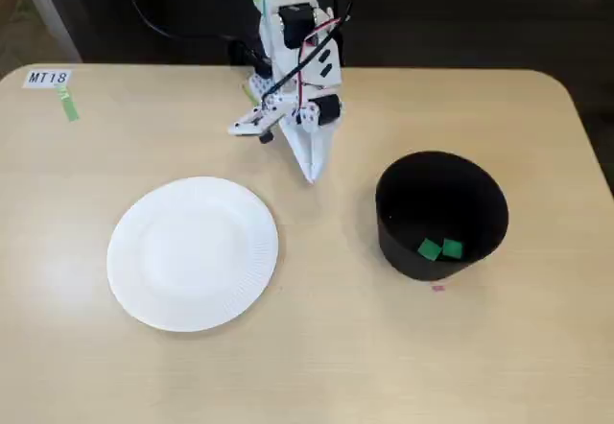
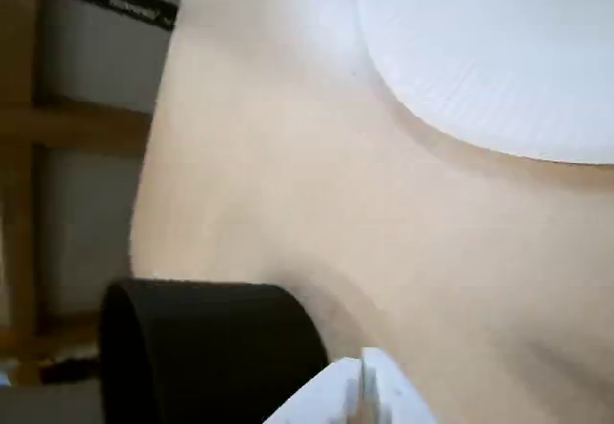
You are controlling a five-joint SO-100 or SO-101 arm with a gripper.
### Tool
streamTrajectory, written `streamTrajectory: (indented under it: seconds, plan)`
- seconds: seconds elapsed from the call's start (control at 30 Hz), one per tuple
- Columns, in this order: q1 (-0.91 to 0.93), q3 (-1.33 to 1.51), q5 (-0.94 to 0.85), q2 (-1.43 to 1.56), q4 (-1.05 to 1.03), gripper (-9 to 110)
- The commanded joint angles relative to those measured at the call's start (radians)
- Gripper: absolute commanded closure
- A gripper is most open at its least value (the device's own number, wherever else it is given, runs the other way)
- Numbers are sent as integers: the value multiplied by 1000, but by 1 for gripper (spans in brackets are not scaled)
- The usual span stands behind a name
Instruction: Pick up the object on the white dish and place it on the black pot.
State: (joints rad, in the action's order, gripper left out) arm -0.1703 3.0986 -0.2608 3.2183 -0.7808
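The white dish (image 1: 192, 251) lies left of centre in the fixed view with nothing on it; the wrist view shows part of the dish (image 2: 499, 50) at top right. To its right stands the black pot (image 1: 441, 215), and two small green cubes (image 1: 439, 248) lie side by side on its floor. The wrist view shows the pot's outer wall (image 2: 211, 347) at the lower left. My gripper (image 1: 312, 175) is shut and empty, pointing down at the table between the dish and the pot, near the arm's base. Its white tips (image 2: 363, 386) meet at the wrist view's bottom edge.
A label reading MT18 (image 1: 48, 78) and a strip of green tape (image 1: 69, 107) sit at the table's far left corner. A tiny pink speck (image 1: 437, 289) lies just in front of the pot. Black cables trail behind the arm's base.
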Motion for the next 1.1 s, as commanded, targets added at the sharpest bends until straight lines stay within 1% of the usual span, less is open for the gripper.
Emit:
streamTrajectory:
  seconds: [0.0,0.2,1.07]
  plan:
    - [32,69,242,112,44,101]
    - [130,67,353,112,38,101]
    - [132,69,354,112,43,101]
